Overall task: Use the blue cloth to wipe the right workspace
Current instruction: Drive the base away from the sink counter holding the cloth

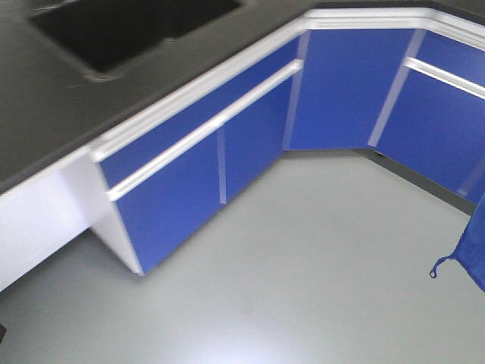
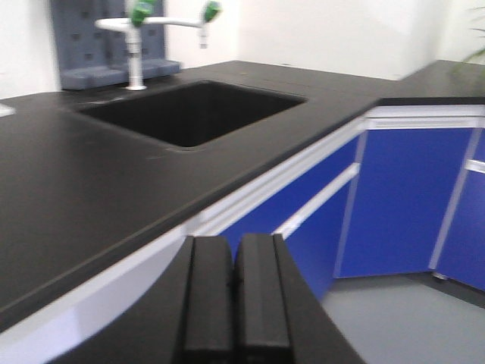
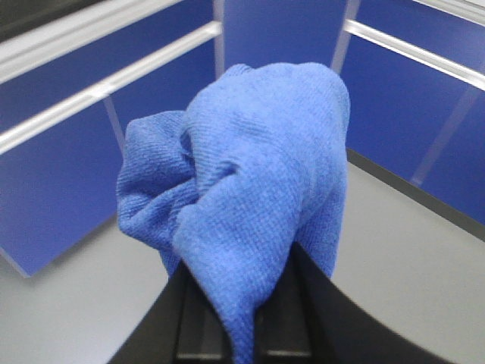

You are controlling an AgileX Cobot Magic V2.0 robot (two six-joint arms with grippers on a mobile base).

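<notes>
Blue cloth [image 3: 242, 174] droops vertically — in right fingers [image 3: 201, 330].

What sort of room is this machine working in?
Most likely a laboratory: a black benchtop with a sunken sink, a white-and-green tap, and blue cabinets underneath.

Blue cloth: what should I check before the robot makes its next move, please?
1. The blue cloth is held in the right gripper: ok.
2. The cloth touches a benchtop: not ok, it hangs over the floor.
3. The left gripper is shut and empty: ok.
4. The right workspace is in view: cannot tell; only the sink benchtop shows clearly.
</notes>
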